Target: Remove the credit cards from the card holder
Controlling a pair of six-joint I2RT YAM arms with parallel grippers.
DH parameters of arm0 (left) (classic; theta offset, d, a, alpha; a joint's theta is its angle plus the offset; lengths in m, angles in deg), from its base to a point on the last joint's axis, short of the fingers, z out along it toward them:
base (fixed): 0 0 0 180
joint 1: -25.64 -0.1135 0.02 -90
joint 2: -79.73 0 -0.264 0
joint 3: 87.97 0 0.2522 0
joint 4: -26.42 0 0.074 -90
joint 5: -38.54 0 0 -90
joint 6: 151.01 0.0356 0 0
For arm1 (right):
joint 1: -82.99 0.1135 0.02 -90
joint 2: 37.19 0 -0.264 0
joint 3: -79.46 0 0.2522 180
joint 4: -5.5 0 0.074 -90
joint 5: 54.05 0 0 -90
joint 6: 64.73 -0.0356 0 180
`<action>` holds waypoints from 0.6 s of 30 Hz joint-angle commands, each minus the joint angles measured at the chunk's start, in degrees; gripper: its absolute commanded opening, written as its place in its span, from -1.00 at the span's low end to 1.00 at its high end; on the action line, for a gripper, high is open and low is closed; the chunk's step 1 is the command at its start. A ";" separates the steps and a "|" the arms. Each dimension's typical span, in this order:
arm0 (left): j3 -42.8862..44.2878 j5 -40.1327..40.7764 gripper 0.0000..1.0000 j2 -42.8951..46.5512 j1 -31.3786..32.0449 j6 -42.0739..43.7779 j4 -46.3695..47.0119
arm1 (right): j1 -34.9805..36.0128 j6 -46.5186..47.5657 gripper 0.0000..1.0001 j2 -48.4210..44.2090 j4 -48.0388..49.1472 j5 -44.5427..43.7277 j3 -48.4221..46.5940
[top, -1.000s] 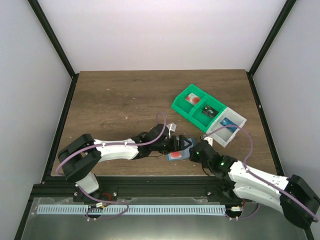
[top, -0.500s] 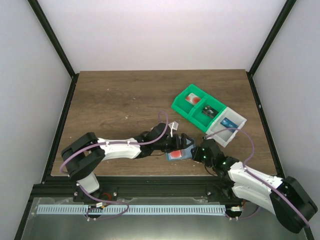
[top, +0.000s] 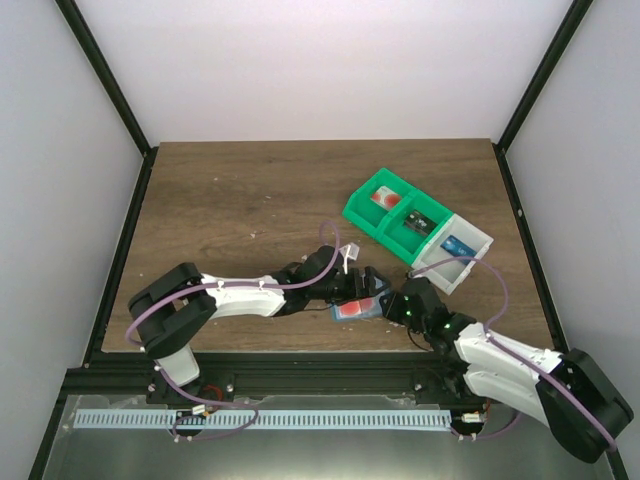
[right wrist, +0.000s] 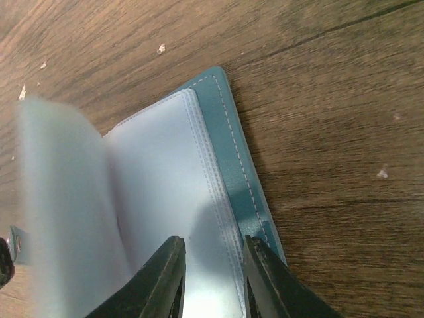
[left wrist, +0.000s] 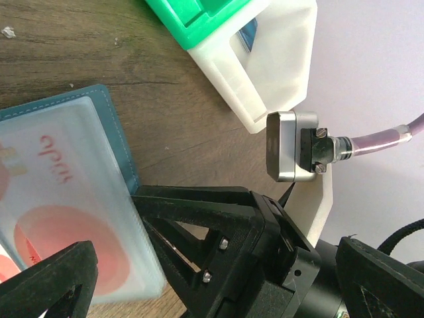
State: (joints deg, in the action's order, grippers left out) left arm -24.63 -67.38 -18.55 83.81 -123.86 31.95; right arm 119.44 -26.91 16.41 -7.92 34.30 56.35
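Now: holder (top: 371, 297) lies open on bench (top: 230, 200), near front edge, between both tools. Card (left wrist: 59, 218), pale with red round mark, rests on holder's left end, beneath left tool. Left tool (top: 357, 290) spread wide, hangs over card; contact unclear. Right tool (right wrist: 213, 248) at holder's right end, gap narrow, tips against pale inner leaf; pinching or merely pressing, cannot tell.

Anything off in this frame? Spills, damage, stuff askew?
Nothing spilled or broken. Two minor things: white flecks lie scattered on the wood table near the open card holder, and the green-and-white bin row sits diagonal to the table edges rather than square.
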 commanded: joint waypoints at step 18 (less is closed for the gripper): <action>-13.57 1.06 1.00 15.06 -9.43 1.20 -1.83 | 4.60 2.08 -0.53 5.25 1.50 6.65 -2.16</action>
State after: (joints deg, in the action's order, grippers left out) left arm -35.77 -67.80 -6.79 75.72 -124.74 32.63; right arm 122.93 -25.95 22.33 1.61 43.74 57.18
